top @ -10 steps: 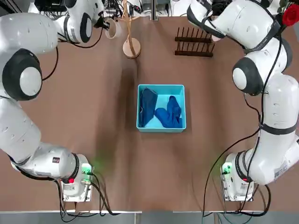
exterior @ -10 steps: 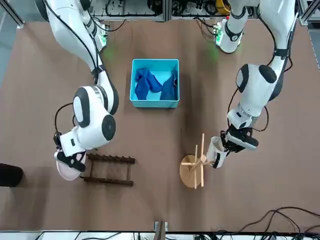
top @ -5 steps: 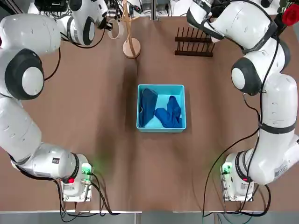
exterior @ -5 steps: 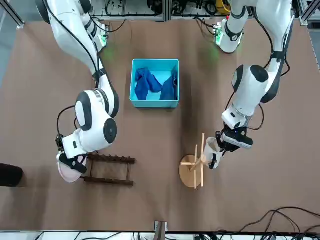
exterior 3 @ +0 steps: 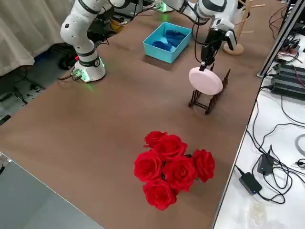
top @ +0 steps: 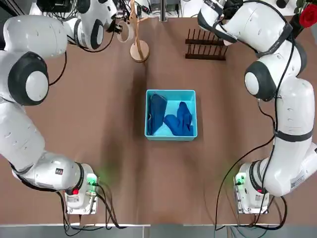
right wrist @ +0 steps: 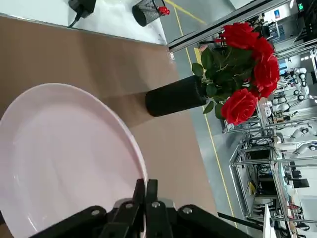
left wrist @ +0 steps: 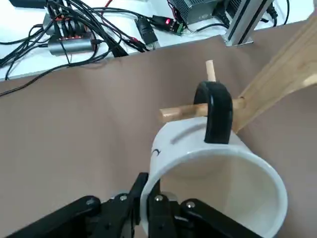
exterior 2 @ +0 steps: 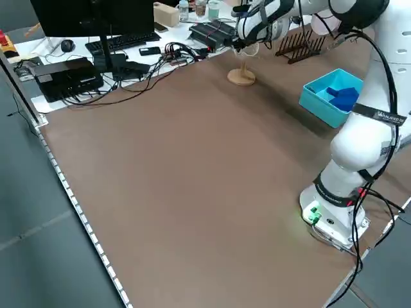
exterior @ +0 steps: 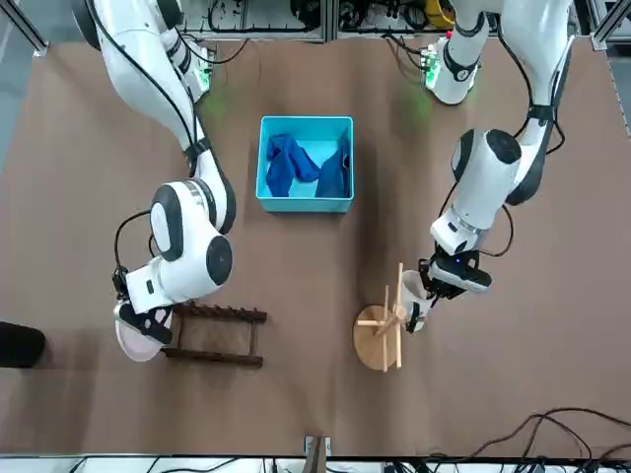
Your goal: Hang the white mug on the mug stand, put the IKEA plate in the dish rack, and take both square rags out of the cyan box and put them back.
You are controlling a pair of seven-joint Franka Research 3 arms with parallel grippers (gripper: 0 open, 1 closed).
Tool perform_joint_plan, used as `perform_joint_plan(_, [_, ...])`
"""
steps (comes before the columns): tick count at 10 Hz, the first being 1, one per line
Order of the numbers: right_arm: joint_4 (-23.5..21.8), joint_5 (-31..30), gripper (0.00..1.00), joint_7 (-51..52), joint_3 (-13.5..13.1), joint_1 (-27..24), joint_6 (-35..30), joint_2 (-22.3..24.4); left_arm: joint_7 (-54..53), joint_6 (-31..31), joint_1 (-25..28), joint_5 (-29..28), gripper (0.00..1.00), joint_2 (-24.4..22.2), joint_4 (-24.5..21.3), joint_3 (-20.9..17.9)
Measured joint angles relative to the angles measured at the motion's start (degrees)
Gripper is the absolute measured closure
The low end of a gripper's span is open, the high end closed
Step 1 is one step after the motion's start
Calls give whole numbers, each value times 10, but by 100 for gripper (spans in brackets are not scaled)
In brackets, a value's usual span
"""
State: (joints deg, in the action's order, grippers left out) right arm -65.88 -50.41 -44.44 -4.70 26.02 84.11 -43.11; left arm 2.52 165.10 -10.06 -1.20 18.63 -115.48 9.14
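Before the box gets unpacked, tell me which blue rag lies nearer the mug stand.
The left-hand rag in the top view, along the cyan box's left wall; the other is bunched right of it.

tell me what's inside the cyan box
Inside the cyan box are two dark blue cloths, one along a side wall, one bunched up. The floor beneath them is covered, so what's under them can't be seen.

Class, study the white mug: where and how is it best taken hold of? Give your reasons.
Grip the white mug by its rim wall, one finger inside and one outside, coming from its open end. The left gripper does this beside the stand. The wall is thin, the mouth wide, and the black handle faces the pegs, so it should probably stay free for hanging.
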Motion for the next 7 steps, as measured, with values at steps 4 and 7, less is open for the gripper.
perform_joint_plan(4, [0, 0, 97, -12, 0, 0, 2, -8, 1, 1, -4, 0, 94, 15, 13, 0])
perform_joint_plan(7, [0, 0, 97, -26, 1, 2, 3, -18, 1, 1, -4, 0, 92, 19, 18, 0])
